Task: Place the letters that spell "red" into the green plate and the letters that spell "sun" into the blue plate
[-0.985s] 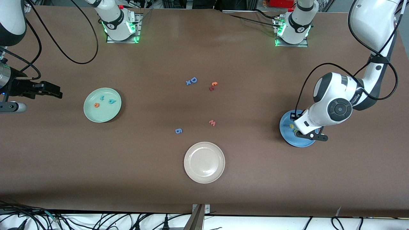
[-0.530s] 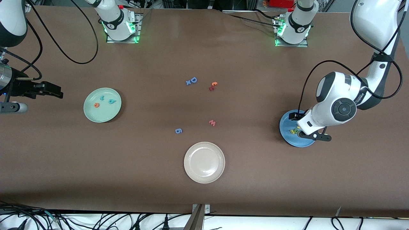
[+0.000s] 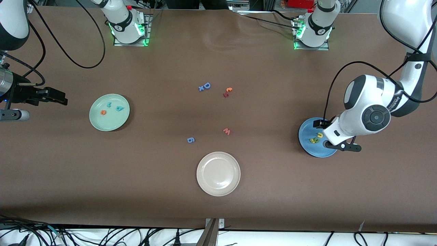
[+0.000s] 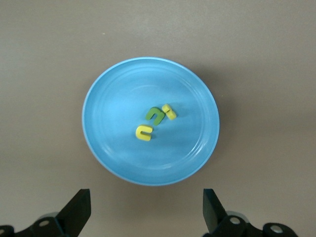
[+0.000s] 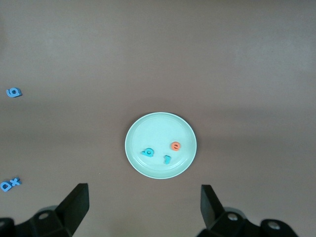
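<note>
- I'm seeing little left to spoil: a low sweep of the left gripper could clip the blue plate and scatter s, u, n.
- Left gripper is hanging over that plate's edge, jaws wide, holding nothing.
- Right gripper is waiting, released, beside the green plate, which is carrying e, d, r.

Brown table carries three plates, scattered letters.
</note>
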You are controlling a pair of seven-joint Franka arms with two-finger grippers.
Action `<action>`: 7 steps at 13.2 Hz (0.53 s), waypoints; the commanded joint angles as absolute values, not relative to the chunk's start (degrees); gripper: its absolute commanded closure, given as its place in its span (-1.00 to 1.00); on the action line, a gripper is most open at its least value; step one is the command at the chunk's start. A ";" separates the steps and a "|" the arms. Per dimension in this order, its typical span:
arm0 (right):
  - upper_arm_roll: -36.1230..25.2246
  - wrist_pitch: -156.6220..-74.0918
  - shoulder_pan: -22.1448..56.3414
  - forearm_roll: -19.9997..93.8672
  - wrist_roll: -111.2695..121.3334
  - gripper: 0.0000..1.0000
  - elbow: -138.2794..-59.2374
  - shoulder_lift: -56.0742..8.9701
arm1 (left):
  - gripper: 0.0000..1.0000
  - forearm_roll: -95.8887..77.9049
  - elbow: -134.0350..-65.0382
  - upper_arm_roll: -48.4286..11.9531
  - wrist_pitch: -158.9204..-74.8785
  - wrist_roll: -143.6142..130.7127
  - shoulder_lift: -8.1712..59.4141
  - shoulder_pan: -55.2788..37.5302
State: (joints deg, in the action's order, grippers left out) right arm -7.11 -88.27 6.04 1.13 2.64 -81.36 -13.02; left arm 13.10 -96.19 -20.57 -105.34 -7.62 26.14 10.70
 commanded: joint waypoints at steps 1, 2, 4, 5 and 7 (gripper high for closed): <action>-6.86 -87.98 6.15 -0.09 2.11 -1.00 -81.65 -12.74 | -1.00 10.90 -90.81 -20.92 -97.50 -7.12 25.14 10.46; -6.94 -88.07 6.07 -0.09 2.11 -1.00 -81.65 -12.74 | -1.00 10.03 -88.53 -20.92 -94.51 -7.12 25.14 10.28; -6.94 -87.98 6.06 -0.09 2.11 -1.00 -81.65 -12.74 | -1.00 8.27 -88.68 -20.04 -93.17 -7.12 21.82 8.36; -6.94 -87.89 6.06 -0.09 2.11 -1.00 -81.65 -12.74 | -1.00 8.00 -89.03 -17.95 -92.03 -7.03 19.80 6.61; -7.03 -87.89 6.06 -0.09 2.20 -1.00 -81.65 -12.74 | -1.00 3.01 -90.34 -13.47 -91.32 -7.12 14.79 4.14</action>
State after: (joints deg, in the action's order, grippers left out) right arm -7.12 -88.27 6.04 0.97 2.64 -81.36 -13.16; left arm 7.04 -88.30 -17.89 -92.71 -7.65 20.50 6.68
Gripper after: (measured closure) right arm 0.000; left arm 0.000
